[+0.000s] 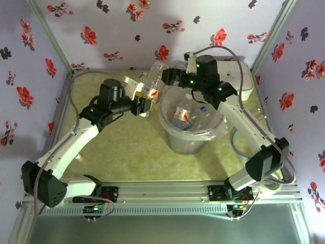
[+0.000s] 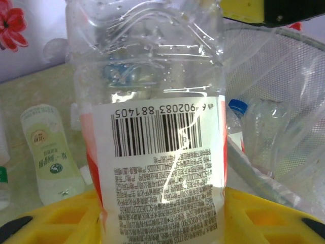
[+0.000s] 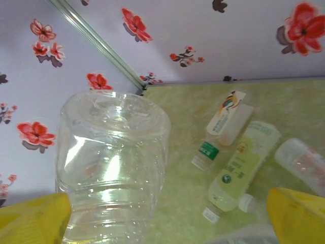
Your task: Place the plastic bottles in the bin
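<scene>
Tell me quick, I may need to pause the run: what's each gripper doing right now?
Left gripper: closed on a bottle.
Right gripper: open, gripping nothing.

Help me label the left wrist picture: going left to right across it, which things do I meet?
pale green bottle on the table → clear bottle with the barcode label → blue-capped bottle inside the bin
</scene>
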You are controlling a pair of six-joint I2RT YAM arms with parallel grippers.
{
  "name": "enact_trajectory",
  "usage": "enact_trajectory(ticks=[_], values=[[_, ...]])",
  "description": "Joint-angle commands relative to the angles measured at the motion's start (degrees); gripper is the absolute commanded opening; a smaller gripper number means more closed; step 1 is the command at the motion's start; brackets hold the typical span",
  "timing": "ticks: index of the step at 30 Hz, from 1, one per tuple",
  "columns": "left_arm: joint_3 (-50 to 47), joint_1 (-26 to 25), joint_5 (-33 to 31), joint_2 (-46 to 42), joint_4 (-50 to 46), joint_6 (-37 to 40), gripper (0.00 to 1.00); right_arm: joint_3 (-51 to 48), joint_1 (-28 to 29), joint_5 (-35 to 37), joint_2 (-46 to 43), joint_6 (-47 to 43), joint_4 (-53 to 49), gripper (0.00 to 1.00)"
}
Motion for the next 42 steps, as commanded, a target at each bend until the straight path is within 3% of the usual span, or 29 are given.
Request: enact_trajectory(ticks=[1,10,16,18,21,25,35,42], values=[[0.01,-0.75,2.80,-0.95,1.83,2.35,0.49,2.17,-0.36,-7.36,1.31,4.15,8.38,0.99],[0.51,-0.72,4.45,0.38,2.20,2.84,0.48,3.79,-0.37,-11.19,4.64,6.80,11.01,0.96],[0.63,-0.77,4.54,0.22,2.38,3.01,0.48,5.32,-0.45,-9.99,5.33,4.97,8.04,0.62],[0.54,-0.76,4.54,0.28,2.36,3.01,0.49,5.08,-0.49,-9.19,4.73,4.24,7.65,0.57],[0.30,-0.74,4.17,0.32,2.78,2.84,0.65,4.55,-1.06,-7.16,3.40,3.11,7.37,0.55],[0.54,-0.76,0.14,-0.39,2.14,3.63,0.99,2.29,-2.48,-4.40,-0.42,2.92,10.81,0.52],[-3.76,1.18,1.39,-6.04,9.96,0.03,1.00,-1.74,-9.17,5.77,-17.44,-1.47,14.47,0.49],[-1.84,1.50,2.21,-3.68,9.49,-1.81,1.00,-3.39,-9.59,15.06,-25.49,-12.47,-0.19,0.49]])
